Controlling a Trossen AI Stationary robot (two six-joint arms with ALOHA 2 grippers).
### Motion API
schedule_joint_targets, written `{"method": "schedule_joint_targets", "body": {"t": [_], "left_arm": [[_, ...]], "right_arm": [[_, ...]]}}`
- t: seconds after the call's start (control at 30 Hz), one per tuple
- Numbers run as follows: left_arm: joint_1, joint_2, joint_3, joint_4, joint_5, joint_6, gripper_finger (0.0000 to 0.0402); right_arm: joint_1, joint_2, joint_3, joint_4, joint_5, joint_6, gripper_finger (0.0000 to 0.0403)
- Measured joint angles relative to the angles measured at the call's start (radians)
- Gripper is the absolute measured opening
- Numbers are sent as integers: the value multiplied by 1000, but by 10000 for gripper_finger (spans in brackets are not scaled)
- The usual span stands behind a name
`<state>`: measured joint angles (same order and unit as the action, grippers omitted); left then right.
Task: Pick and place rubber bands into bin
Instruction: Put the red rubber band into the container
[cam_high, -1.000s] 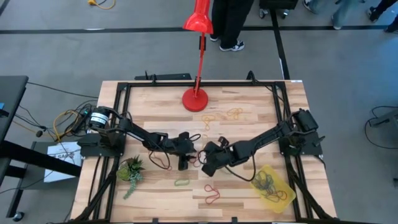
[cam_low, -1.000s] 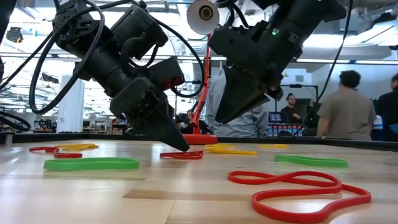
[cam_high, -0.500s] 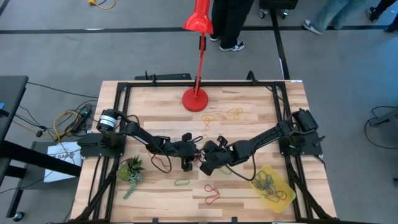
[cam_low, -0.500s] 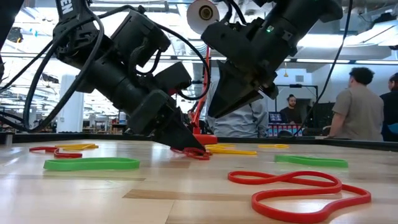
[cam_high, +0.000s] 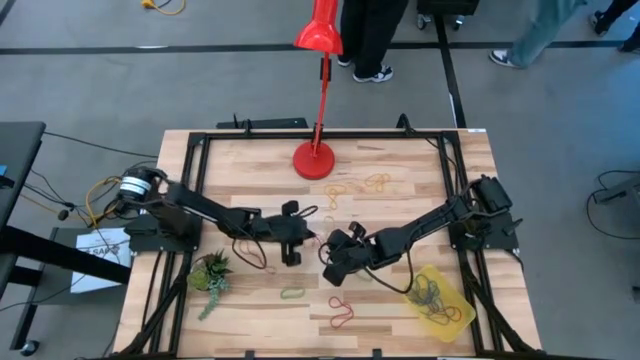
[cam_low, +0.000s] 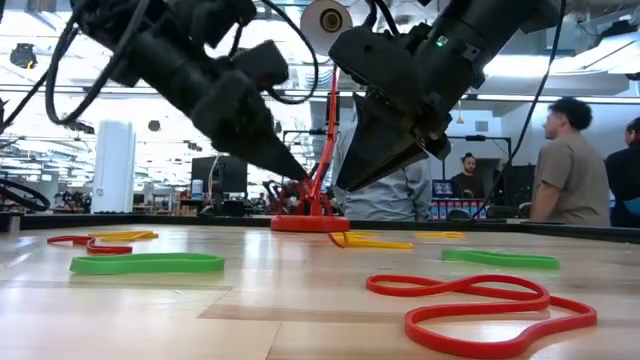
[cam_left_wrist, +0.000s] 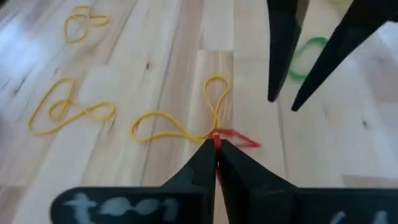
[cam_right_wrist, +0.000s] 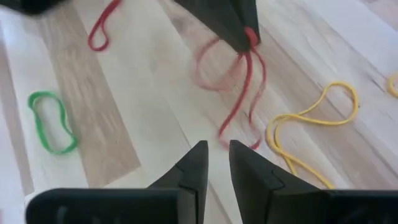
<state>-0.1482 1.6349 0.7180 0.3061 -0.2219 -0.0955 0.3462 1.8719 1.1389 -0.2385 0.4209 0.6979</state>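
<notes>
Stretching across mid-frame, the pale wood table (cam_high: 400, 215) stood in an open workshop, people (cam_low: 563, 165) behind. Little writing was readable. Left gripper (cam_left_wrist: 215, 144) pinched a red rubber band (cam_right_wrist: 239, 93) (dangling, lifted); right gripper (cam_right_wrist: 213, 152) hovered slightly parted, empty. Bin (cam_high: 447, 315) sat lower right.

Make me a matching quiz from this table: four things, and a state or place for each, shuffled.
Things:
1. left gripper
2. right gripper
3. yellow bin
4. red lamp base

States:
A. holds a tangle of rubber bands
B. open, empty
C. stands mid-table at the far side
D. shut on a red rubber band

Pairs: 1-D, 2-B, 3-A, 4-C
</notes>
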Motion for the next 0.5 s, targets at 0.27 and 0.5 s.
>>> {"method": "schedule_joint_targets", "body": {"t": [0.27, 0.5], "left_arm": [[-23, -41, 0, 23, 84, 27, 0], [-54, -42, 0, 33, 86, 48, 0]], "right_arm": [[-13, 0, 0, 108, -3, -84, 59], [-13, 0, 0, 161, -4, -152, 60]]}}
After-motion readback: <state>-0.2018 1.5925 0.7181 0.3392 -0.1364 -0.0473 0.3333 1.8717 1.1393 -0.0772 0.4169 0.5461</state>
